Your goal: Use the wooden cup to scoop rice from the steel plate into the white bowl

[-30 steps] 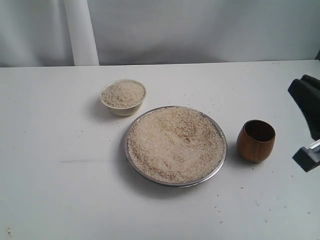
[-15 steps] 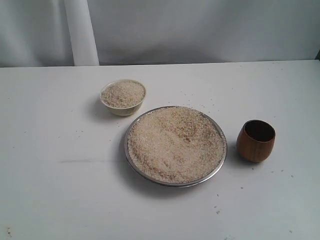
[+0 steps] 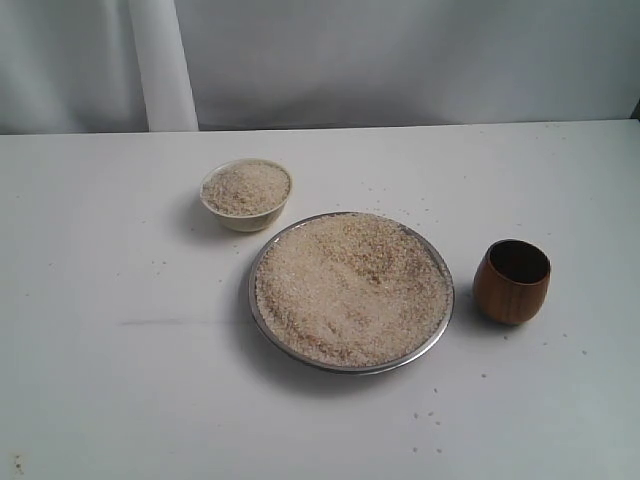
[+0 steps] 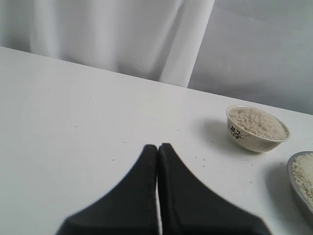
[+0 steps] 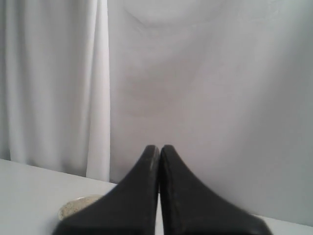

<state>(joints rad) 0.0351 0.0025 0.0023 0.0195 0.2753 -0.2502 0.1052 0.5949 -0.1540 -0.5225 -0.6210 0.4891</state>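
Note:
The steel plate (image 3: 258, 322) lies mid-table, heaped with rice (image 3: 350, 288). Behind it to the left stands the white bowl (image 3: 246, 218), filled with rice too. The wooden cup (image 3: 512, 282) stands upright and empty just right of the plate. Neither arm shows in the exterior view. In the left wrist view my left gripper (image 4: 157, 147) is shut with nothing in it, hovering over bare table, with the white bowl (image 4: 244, 139) and the plate's edge (image 4: 296, 183) beyond it. My right gripper (image 5: 159, 147) is shut and empty, facing the curtain; a rice-filled dish (image 5: 76, 206) peeks beside its fingers.
Loose grains are scattered over the white table (image 3: 100, 300), mostly right of and in front of the plate. A white curtain (image 3: 400, 60) with a pale post (image 3: 162, 65) backs the table's far edge.
The right arm, seen at the right edge of the exterior view a second ago, has drawn out of that view. Plate, bowl and cup have not moved.

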